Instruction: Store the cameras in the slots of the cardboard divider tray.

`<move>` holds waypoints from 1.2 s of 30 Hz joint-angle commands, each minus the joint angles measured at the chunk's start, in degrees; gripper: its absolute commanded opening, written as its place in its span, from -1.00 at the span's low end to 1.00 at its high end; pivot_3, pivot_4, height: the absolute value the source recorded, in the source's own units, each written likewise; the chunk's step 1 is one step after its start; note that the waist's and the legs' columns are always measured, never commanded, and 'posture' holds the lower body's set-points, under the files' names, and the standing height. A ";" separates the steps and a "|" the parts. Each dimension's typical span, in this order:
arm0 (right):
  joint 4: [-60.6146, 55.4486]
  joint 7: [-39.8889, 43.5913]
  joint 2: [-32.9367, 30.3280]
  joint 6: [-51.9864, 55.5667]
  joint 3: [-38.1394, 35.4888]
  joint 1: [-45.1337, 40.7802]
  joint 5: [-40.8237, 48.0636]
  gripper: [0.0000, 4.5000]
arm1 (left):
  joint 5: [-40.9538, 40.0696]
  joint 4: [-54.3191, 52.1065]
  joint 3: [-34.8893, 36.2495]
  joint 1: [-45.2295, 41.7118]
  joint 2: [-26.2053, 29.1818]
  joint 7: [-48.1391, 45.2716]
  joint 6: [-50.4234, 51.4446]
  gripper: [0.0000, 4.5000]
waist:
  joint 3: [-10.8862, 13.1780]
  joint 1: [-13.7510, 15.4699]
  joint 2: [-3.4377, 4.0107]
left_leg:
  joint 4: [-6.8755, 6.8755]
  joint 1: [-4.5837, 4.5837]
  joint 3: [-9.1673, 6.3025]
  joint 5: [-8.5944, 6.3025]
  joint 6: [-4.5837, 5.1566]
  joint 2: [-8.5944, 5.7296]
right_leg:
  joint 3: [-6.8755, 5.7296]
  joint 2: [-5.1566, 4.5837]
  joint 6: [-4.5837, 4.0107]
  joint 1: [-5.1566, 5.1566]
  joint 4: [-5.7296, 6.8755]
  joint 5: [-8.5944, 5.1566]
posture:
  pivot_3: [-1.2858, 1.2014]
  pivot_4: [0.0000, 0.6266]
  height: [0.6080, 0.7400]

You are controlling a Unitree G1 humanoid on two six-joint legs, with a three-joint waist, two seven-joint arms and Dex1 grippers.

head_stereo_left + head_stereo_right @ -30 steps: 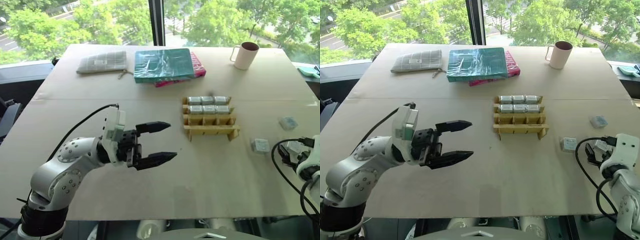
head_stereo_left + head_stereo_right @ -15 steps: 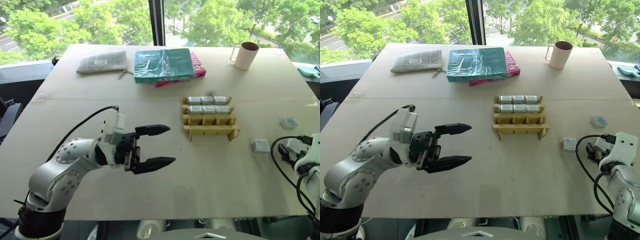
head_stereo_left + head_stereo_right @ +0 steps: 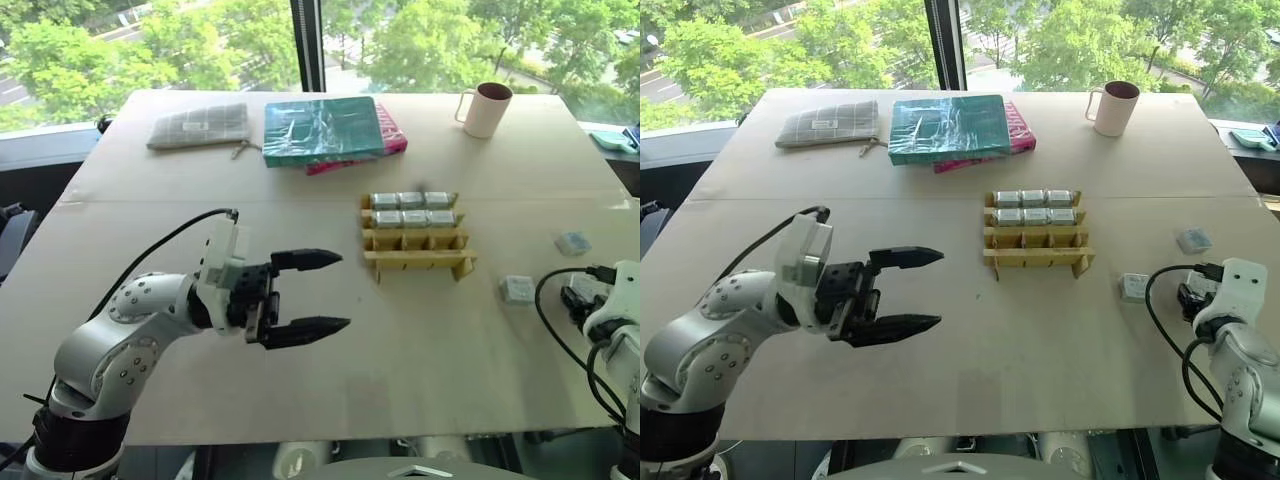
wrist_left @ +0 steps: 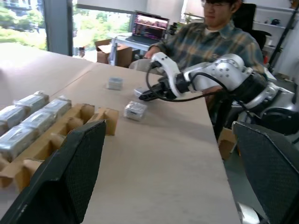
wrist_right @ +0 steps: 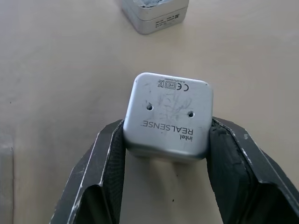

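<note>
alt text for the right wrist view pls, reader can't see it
The right gripper is shut on a small silver-grey camera, one black finger pressed to each side, its printed back facing the lens. Beneath is the bare tan table, with another camera lying farther off.

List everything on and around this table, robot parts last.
cameras in tray: six, silver-grey, filling the two far rows
loose cameras: two, silver-grey, on the table right of the tray
held camera: one, silver-grey, between the right gripper's fingers
cardboard divider tray: one, light brown, mid-table, near row empty
mug: one, pale pink, far right
teal package: one, far centre, on something pink
pouch: one, grey checked, far left
person: one, plaid shirt, beside the table
left gripper: black, open, above the table
right gripper: black, shut on the held camera
</note>
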 commanded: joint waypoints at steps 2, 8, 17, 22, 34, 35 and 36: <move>-12.44 11.94 -13.99 -19.73 8.29 8.37 -8.95 -0.15 | -8.26 0.89 0.13 -5.84 -2.30 15.01 10.59 1.00 | 0.09 -0.01 0.08 | 0.03 -0.09 -0.06 0.00 0.01 -0.06 | 0.00 -0.02 0.15 -0.02 -0.01 0.08 | 0.03 -0.52 1.00; -22.99 26.05 -28.25 -38.09 18.47 3.91 -13.70 -0.15 | -27.57 13.56 -2.90 -20.09 -5.43 26.81 27.24 1.00 | 0.45 -0.37 -0.54 | 0.09 0.24 -0.22 0.00 -0.01 0.17 | 0.08 0.36 0.32 0.34 -0.05 0.04 | 0.03 -0.52 1.00; -23.07 31.22 -28.80 -41.54 30.82 -10.64 -18.63 -0.15 | -27.97 24.06 -5.56 -29.74 -13.05 29.67 32.48 1.00 | 0.69 0.16 -0.89 | 0.15 0.09 -0.43 0.11 -0.18 -0.05 | 0.22 0.31 0.28 0.42 -0.16 0.04 | 0.03 -0.52 1.00; -23.37 32.44 -27.21 -40.55 32.96 -13.56 -19.31 -0.15 | -25.01 25.59 -7.29 -32.51 -14.82 26.49 32.94 1.00 | 0.71 0.20 -0.89 | 0.09 0.02 -0.52 0.11 -0.19 -0.06 | 0.13 0.31 0.26 0.41 -0.28 0.05 | 0.03 -0.52 1.00; -22.99 33.12 -22.59 -38.94 37.36 -17.60 -23.77 -0.15 | -16.50 26.08 -9.62 -33.88 -16.83 19.85 32.02 0.76 | 0.73 0.13 -0.87 | 0.17 0.13 -0.50 0.14 -0.25 -0.05 | 0.15 0.28 0.29 0.47 -0.15 0.04 | 0.03 -0.52 1.00; -23.06 33.15 -22.26 -38.90 37.42 -17.46 -24.03 -0.15 | -16.34 26.37 -9.37 -34.19 -16.91 19.46 32.25 0.65 | 0.73 0.13 -0.87 | 0.18 0.12 -0.50 0.14 -0.25 -0.06 | 0.15 0.28 0.29 0.47 -0.15 0.04 | 0.03 -0.52 1.00; -23.10 33.22 -21.98 -38.91 37.46 -17.34 -24.33 -0.15 | -16.01 26.54 -9.23 -34.42 -16.90 19.12 32.39 0.47 | 0.73 0.09 -0.87 | 0.18 0.11 -0.50 0.14 -0.25 -0.06 | 0.15 0.28 0.28 0.47 -0.16 0.04 | 0.03 -0.52 1.00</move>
